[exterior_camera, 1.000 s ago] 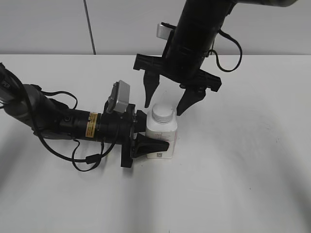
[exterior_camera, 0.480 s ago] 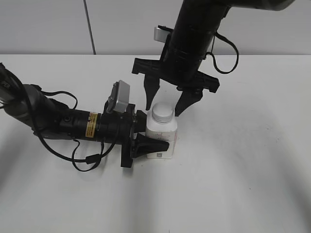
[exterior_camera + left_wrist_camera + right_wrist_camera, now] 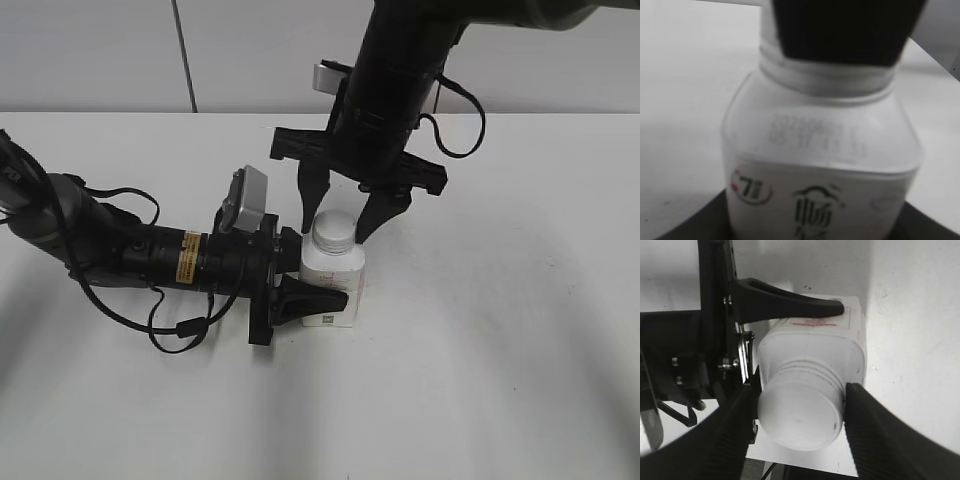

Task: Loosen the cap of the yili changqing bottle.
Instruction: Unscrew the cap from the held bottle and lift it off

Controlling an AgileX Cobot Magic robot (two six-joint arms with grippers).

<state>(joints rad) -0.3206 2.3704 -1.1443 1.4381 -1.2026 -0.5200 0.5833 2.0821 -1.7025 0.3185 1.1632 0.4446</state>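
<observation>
The left gripper (image 3: 300, 275) lies low along the white table (image 3: 500, 350), reaching in sideways from the left, and is clenched on the body of the yili changqing bottle (image 3: 332, 285): one black finger (image 3: 312, 300) presses the bottle's near face and the other sits behind it. This hold looks meant to anchor the bottle upright so it cannot spin when the top is turned. The left wrist view confirms how close the bottle sits, its label print and a faint date stamp filling the frame, though blurred. The bottle itself stands on the table near the middle of the scene, just right of the left arm's wrist. Above it, the right gripper (image 3: 340, 218) hangs straight down from the right arm, its two fingers straddling the cap (image 3: 335, 231), one on either side. In the right wrist view the finger pads (image 3: 867, 435) flank the cap (image 3: 802, 412) very closely, but whether they press it yet I cannot tell. Coming from above aligns the wrist with the cap's axis, which suits a twisting motion once the grip is firm.
</observation>
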